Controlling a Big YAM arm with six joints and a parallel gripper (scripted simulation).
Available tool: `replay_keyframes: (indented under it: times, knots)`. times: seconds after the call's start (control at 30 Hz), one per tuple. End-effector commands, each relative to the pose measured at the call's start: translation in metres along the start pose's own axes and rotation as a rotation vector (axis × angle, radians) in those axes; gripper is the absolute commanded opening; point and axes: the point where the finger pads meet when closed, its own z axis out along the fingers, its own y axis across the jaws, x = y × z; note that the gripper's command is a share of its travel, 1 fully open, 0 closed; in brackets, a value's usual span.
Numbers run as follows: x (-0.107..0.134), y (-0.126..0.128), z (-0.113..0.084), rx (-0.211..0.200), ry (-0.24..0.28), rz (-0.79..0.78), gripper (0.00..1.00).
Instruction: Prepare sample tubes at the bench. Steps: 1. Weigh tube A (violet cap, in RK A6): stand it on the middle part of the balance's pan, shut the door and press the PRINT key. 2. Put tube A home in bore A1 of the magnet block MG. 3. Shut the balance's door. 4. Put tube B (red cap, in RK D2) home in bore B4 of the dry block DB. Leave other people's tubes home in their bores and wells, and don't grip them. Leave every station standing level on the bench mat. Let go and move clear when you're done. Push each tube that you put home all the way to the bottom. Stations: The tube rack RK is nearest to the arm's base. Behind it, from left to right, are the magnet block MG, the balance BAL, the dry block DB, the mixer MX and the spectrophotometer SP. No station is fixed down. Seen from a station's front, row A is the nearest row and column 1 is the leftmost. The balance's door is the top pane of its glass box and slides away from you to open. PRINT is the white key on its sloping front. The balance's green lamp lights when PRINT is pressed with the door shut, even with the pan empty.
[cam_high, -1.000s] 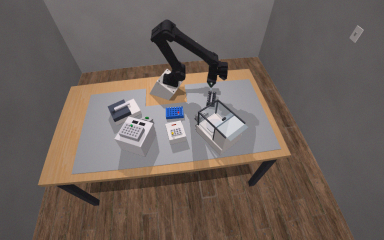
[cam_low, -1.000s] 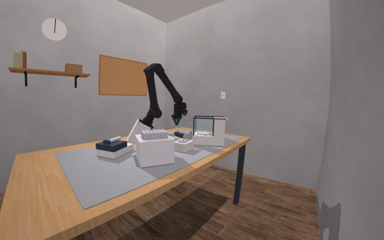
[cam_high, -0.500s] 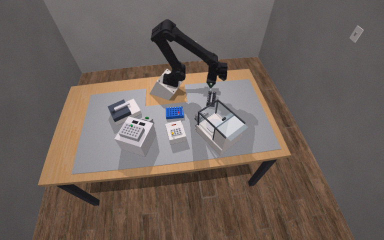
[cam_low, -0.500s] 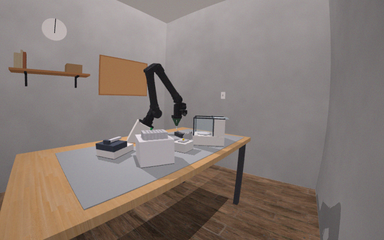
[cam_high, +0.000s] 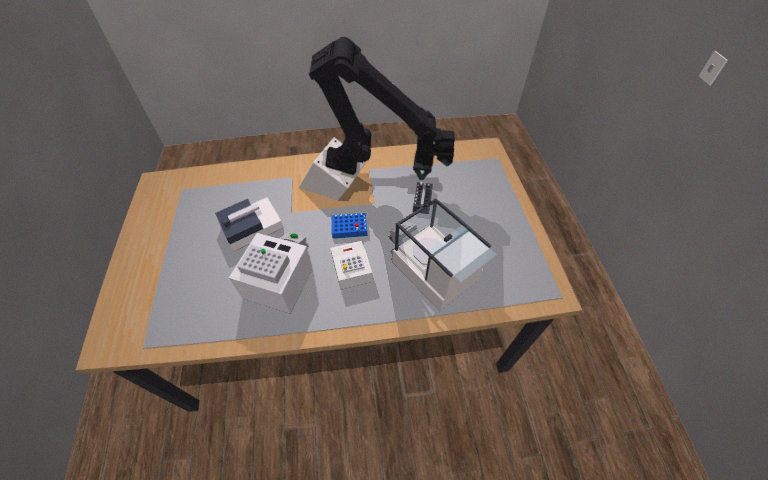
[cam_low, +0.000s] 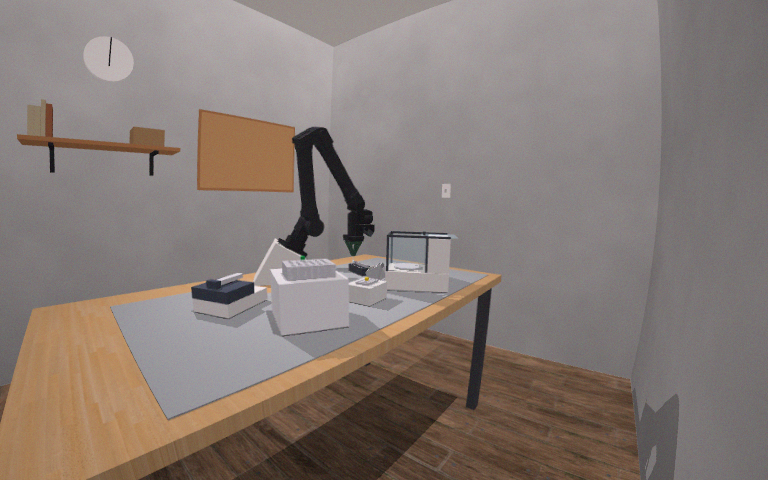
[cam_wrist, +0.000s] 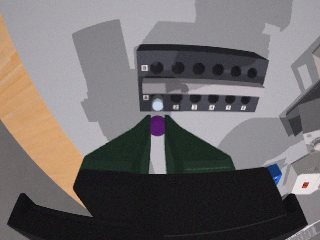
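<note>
My gripper (cam_high: 421, 176) (cam_low: 353, 253) (cam_wrist: 157, 121) is shut on tube A, whose violet cap (cam_wrist: 157, 126) shows between the fingertips. The tube's pale tip overlaps bore A1 of the magnet block MG (cam_high: 423, 198) (cam_low: 358, 268) (cam_wrist: 202, 86) in the wrist view; in the top and exterior views the fingers are above the block. Whether the tip is inside the bore I cannot tell. The balance (cam_high: 413, 274) (cam_low: 416, 281) has its glass door (cam_high: 475, 254) slid back, leaving part of the top open. Tube B's red cap (cam_high: 356, 225) is in the blue rack RK (cam_high: 339, 234). The balance's green lamp cannot be made out.
The dry block DB (cam_high: 352, 279) (cam_low: 368, 293) holds a yellow-capped tube (cam_high: 344, 266). The mixer MX (cam_high: 270, 291) (cam_low: 311, 308) holds a green-capped tube (cam_high: 262, 250). The spectrophotometer SP (cam_high: 243, 223) (cam_low: 222, 291) stands beyond it. The balance's glass frame rises close beside the magnet block.
</note>
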Motion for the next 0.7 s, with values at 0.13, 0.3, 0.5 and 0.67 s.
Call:
replay_keyframes:
  times: [0.13, 0.3, 0.5, 0.67]
  knots:
    - [-0.012, 0.001, -0.003, -0.005, -0.025, 0.002, 0.09]
    - [-0.012, 0.001, -0.003, -0.005, -0.025, 0.002, 0.09]
    - [-0.012, 0.002, -0.003, -0.005, -0.025, 0.002, 0.09]
    - [-0.012, 0.002, -0.003, -0.005, -0.025, 0.002, 0.09]
